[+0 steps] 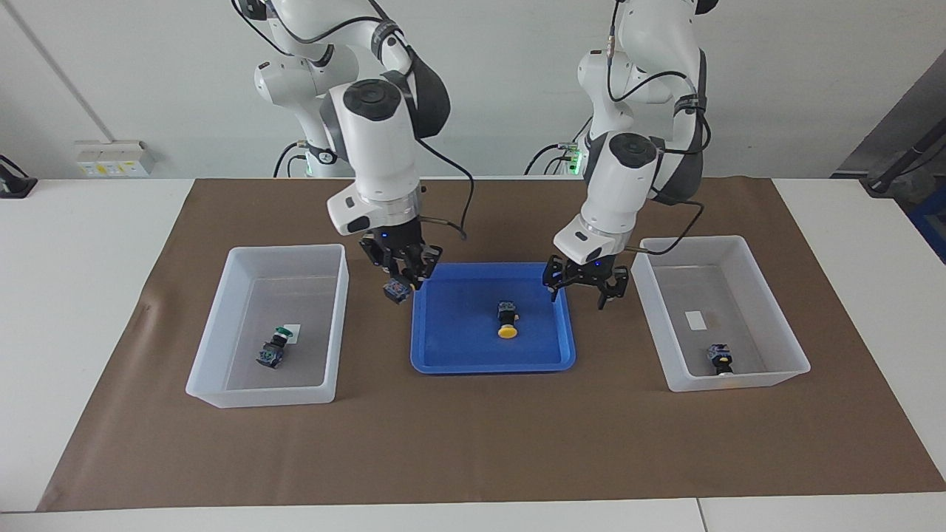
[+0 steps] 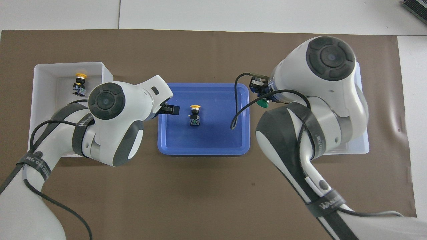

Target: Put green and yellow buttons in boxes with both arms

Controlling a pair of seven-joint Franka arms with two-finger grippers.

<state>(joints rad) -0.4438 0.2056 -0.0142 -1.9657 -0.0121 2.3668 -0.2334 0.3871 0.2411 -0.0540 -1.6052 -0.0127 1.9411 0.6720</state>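
- A brown mat [image 1: 473, 458] covers the middle of a white tabletop [image 1: 81, 295], with three containers in a row on it.
- A shallow blue tray [image 1: 451, 355] sits in the middle. One yellow button [image 1: 507, 323] lies in it, black body toward the robots, cap pointing away from them.
- A translucent white box [image 1: 214, 347] lies toward the right arm's end of the tabletop. A green button [image 1: 273, 349] lies on its floor beside a small white label [image 1: 293, 328].
- A matching second box [image 1: 768, 325] lies toward the left arm's end. A second yellow button [image 1: 720, 358] rests in it, near the wall farthest from the robots.
- The right end effector [image 1: 403, 275] hangs over the mat just beside the tray's edge, between the tray and the first box. Its fingers pinch a second green button [image 2: 263, 103], which is lifted clear of everything.
- The left end effector [image 1: 584, 284] hangs over the tray's edge on the side of the second box, its fingers spread and holding nothing.
- From overhead, the right arm's bulk hides most of the first box, and the left arm covers part of the second.
- A grey wall outlet box [image 1: 112, 157] sits past the tabletop's edge, by the wall.
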